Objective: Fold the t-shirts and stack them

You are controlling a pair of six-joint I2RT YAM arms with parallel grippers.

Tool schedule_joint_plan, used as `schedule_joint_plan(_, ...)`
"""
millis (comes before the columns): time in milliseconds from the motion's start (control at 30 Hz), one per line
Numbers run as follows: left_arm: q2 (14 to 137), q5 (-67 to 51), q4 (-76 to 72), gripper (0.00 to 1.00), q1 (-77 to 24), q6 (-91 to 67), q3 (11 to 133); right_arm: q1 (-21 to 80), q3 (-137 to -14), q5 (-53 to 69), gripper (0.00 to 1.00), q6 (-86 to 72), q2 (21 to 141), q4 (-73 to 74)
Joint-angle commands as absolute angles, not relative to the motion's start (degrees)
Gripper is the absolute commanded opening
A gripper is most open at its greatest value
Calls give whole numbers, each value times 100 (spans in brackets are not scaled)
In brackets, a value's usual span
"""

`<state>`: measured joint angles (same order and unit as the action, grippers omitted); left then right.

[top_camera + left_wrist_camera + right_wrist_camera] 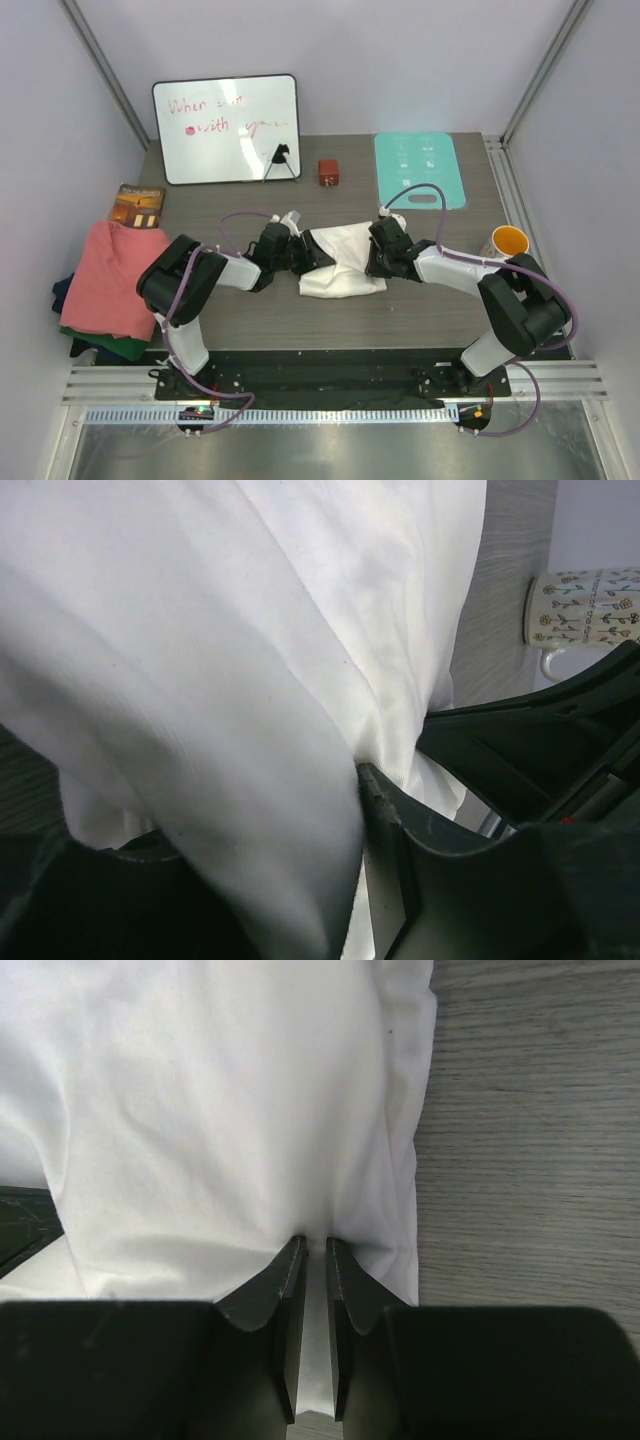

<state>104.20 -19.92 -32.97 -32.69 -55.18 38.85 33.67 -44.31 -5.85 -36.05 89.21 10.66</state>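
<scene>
The white t-shirt (340, 262) lies bunched and partly folded at the table's middle, between both arms. My left gripper (300, 252) is at its left edge. In the left wrist view a thick fold of the white t-shirt (200, 680) drapes between the wide-apart jaws of the left gripper (260, 810), and only one finger (390, 810) shows. My right gripper (372, 255) is at the shirt's right side. In the right wrist view the right gripper (313, 1242) is shut on a pinch of the white t-shirt (200, 1110). A salmon-pink t-shirt (110, 275) tops a pile at the left edge, over dark green (110, 345) and navy (62, 292) ones.
A whiteboard (226, 128) stands at the back left, with a small red box (328, 172) and a teal mat (420, 168) to its right. A book (138, 205) lies behind the shirt pile. A cup (507, 242) stands near the right edge, and it shows as a patterned mug (585, 605).
</scene>
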Motion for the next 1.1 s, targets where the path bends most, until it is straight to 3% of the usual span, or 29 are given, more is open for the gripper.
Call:
schedule_joint_plan(0,10872,-1424,-2074,43,-3559,-5414,3639,3358,-4140,-624,20,-3419,9343,1951)
schedule_joint_plan(100,10837,-1380,-2074,43,-3595,-5414,3612,3366,-4104,-642,20,-3419,9334,1942)
schedule_joint_plan(133,10828,-1380,-2074,37,-3612,-5405,3612,3358,-4087,-633,21,-3410,9334,1925)
schedule_joint_plan(167,10828,-1362,-2074,28,-3630,-5388,3621,3357,-4087,-624,21,-3419,9334,1916)
schedule_joint_plan(200,10819,-1380,-2066,3,-3656,-5353,3638,3357,-4070,-607,20,-3428,9334,1925)
schedule_joint_plan(233,10811,-1354,-1987,0,-3665,-5344,3656,3357,-4069,-606,20,-3436,9325,1907)
schedule_joint_plan(433,10179,-783,-1067,0,-3665,-5151,3674,3357,-4017,-650,21,-3384,9097,1951)
schedule_joint_plan(500,9722,-372,-591,0,-3665,-5010,3796,3366,-4069,-685,26,-3296,8957,2073)
schedule_joint_plan(800,8184,1431,3045,0,-3656,-4395,4955,3357,-4192,-940,31,-3296,8254,2399)
schedule_joint_plan(1067,7524,1775,3515,0,-3410,-4272,5089,3349,-4342,-1072,32,-3261,7902,2566)
